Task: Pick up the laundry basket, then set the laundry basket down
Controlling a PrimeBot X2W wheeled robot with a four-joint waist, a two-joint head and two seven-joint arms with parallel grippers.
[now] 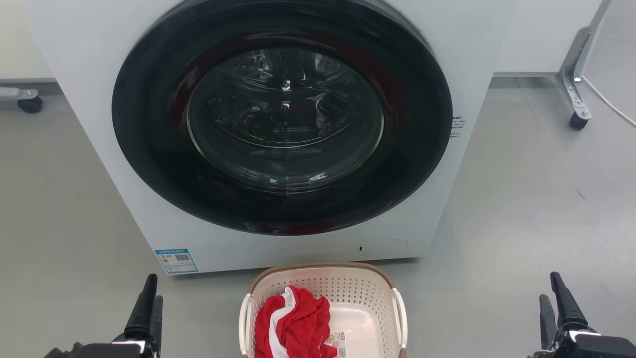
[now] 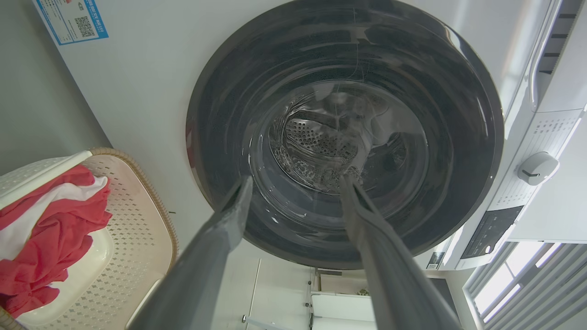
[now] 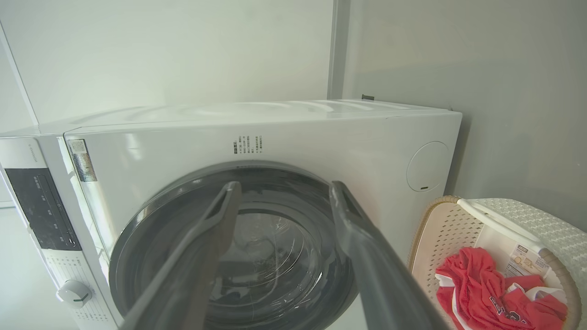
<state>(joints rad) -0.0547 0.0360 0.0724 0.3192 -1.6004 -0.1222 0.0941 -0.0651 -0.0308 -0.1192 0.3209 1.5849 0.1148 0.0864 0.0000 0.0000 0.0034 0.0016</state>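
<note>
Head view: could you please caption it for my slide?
Laundry basket with red garment before washer; left gripper, right gripper open.

You're in a laundry corner that looks like a test room: a white front-loading washing machine (image 1: 283,134) stands on a bare grey floor (image 1: 521,209), with a laundry basket (image 1: 323,281) holding red-and-white clothes (image 1: 293,323) before it and a wheeled metal frame (image 1: 574,74) nearby.
</note>
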